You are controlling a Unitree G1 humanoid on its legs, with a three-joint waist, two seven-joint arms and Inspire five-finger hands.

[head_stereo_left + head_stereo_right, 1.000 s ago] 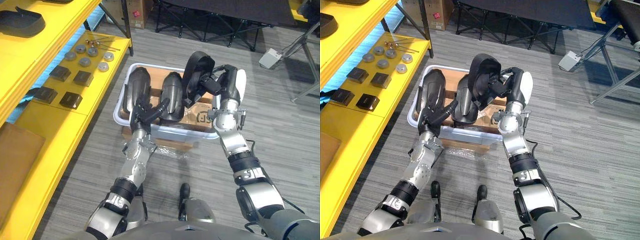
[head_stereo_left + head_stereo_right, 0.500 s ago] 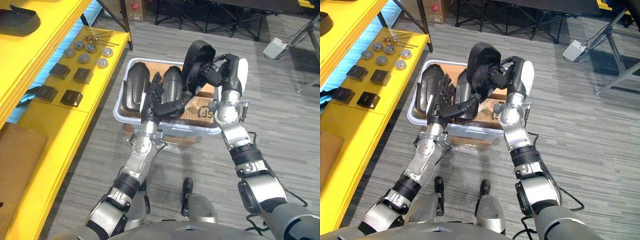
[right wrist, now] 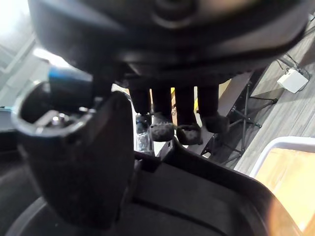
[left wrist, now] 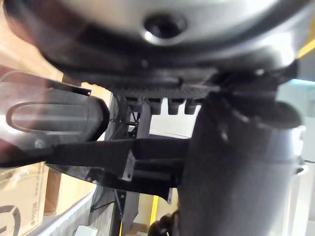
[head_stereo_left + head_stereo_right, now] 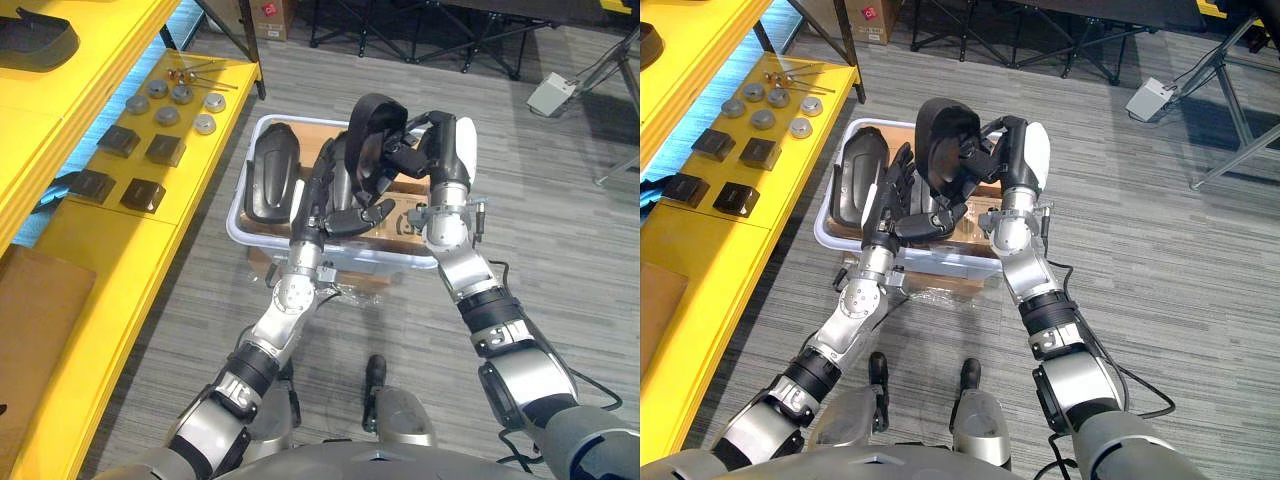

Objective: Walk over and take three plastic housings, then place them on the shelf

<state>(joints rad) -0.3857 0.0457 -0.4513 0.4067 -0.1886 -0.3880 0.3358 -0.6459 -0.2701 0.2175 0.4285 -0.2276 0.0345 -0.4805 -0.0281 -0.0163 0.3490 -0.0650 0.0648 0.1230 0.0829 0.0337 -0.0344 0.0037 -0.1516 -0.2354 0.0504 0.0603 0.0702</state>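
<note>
My right robot hand point(image 5: 432, 160) is clamped on a raised housing point(image 5: 368, 130). My left robot hand point(image 5: 322, 195) hovers, fingers spread, over the bin point(image 5: 236, 222) beside a second housing point(image 5: 272, 180). I should close my left hand on the raised housing.

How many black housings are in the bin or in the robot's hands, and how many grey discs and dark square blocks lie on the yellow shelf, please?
Black housings: 3, with one in the right hand and two in the bin
Grey discs on the yellow shelf: 6
Dark square blocks: 4
Total: 13
</note>
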